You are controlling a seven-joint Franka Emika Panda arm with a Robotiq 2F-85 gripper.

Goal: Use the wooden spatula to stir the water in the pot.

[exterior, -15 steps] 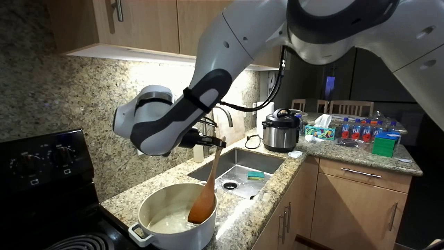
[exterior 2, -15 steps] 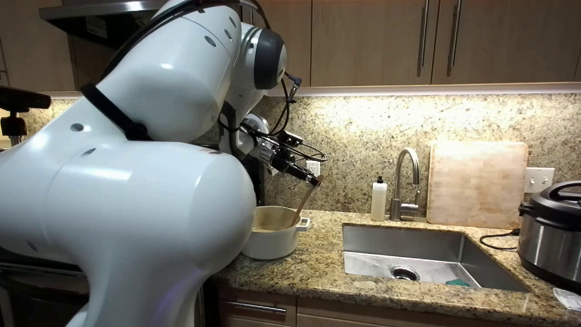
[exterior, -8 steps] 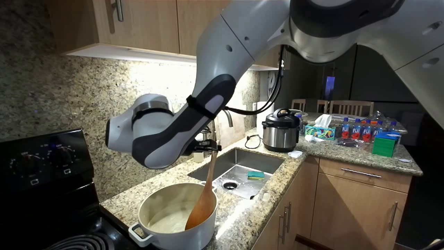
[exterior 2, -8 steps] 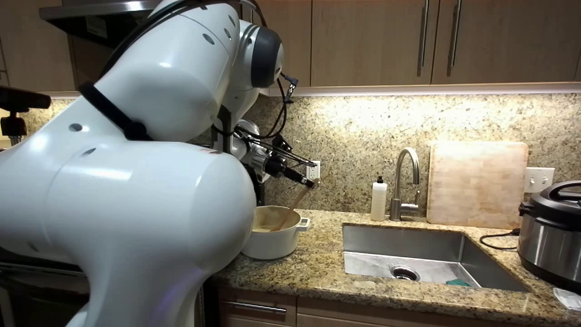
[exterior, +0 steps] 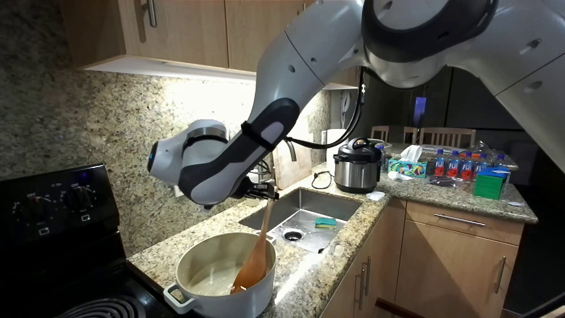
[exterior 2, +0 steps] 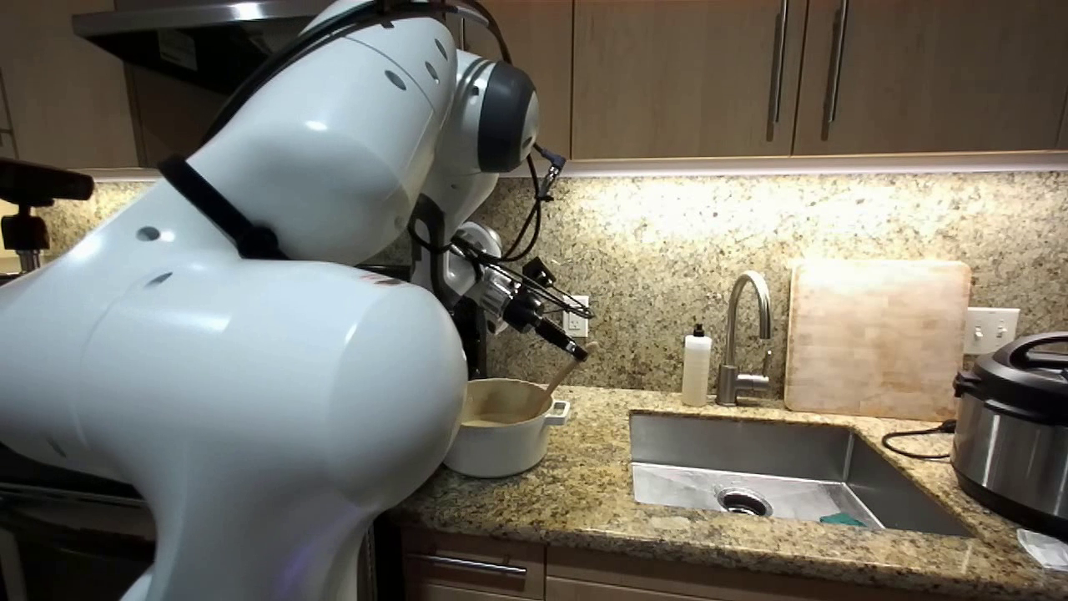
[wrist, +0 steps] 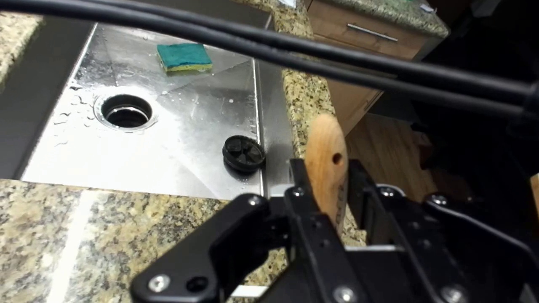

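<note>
Below the gripper [wrist: 326, 169], off to one side, sat the pot [exterior: 238, 305]; wooden spatula [exterior: 252, 267] slanted into it, top end clamped in jaws.

Wdn spatula [exterior: 258, 257] tilted in pot [exterior: 236, 305] w/ water [exterior: 212, 280].

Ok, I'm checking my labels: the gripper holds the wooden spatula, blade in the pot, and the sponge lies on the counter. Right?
Not on the counter: the sponge lies in the sink, as the wrist view shows. The gripper does hold the wooden spatula, blade in the pot.
</note>
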